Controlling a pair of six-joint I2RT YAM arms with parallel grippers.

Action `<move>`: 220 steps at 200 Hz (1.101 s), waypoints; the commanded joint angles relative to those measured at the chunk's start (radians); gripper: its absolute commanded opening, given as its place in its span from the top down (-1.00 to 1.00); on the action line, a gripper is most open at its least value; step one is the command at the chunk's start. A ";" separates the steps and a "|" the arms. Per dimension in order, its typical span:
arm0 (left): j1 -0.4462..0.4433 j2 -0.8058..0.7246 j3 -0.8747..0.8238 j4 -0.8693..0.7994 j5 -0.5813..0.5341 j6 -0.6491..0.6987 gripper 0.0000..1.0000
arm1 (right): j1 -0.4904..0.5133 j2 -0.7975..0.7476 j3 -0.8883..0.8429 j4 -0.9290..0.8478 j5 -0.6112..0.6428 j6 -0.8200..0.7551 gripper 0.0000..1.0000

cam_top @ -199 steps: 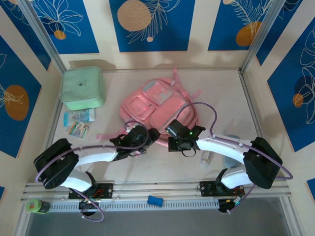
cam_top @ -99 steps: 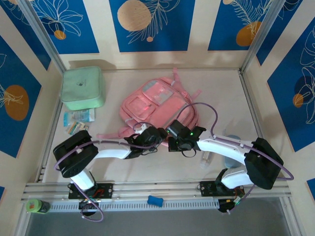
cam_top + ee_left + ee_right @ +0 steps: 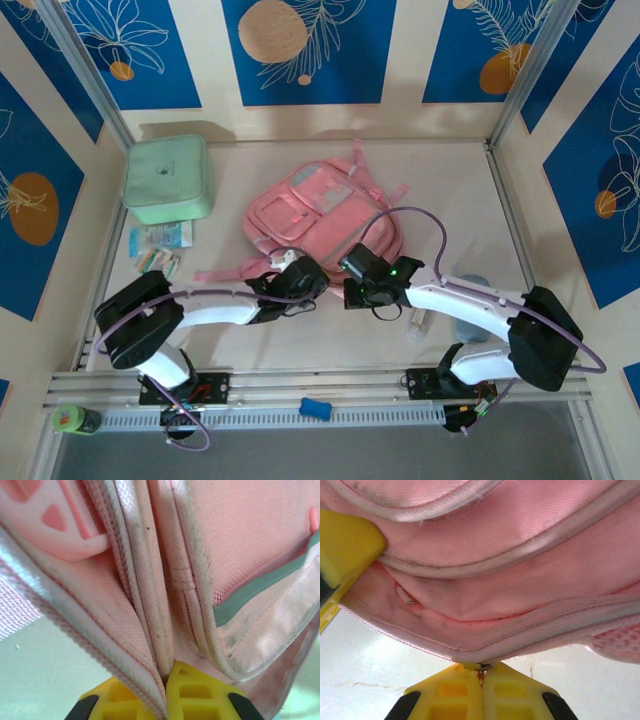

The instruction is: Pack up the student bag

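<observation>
The student bag, pink with pale panels, lies flat in the middle of the table. My left gripper is at its near edge, shut on a fold of the bag's piped seam that runs down between the yellow fingers. Just to the right, my right gripper is also shut, pinching a small tab at the bag's lower hem. The right wrist view also catches a yellow finger of the left gripper pressed against the pink fabric.
A mint green zip case sits at the back left, with small printed packets in front of it. A clear bottle and a blue object lie by the right arm. Walls close in on both sides.
My left arm swung right to the bag's near edge and its jaws closed on the seam. The right gripper stayed shut and barely moved.
</observation>
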 commanded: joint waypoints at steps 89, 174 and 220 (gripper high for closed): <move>0.163 -0.221 -0.063 -0.114 0.128 0.292 1.00 | -0.160 -0.012 -0.013 0.015 -0.210 -0.209 1.00; 0.162 -0.207 -0.058 -0.116 0.135 0.285 1.00 | -0.128 0.113 0.005 0.104 -0.156 -0.270 0.70; 0.180 -0.226 -0.050 -0.158 0.132 0.317 1.00 | -0.098 0.070 0.017 0.026 -0.039 -0.252 1.00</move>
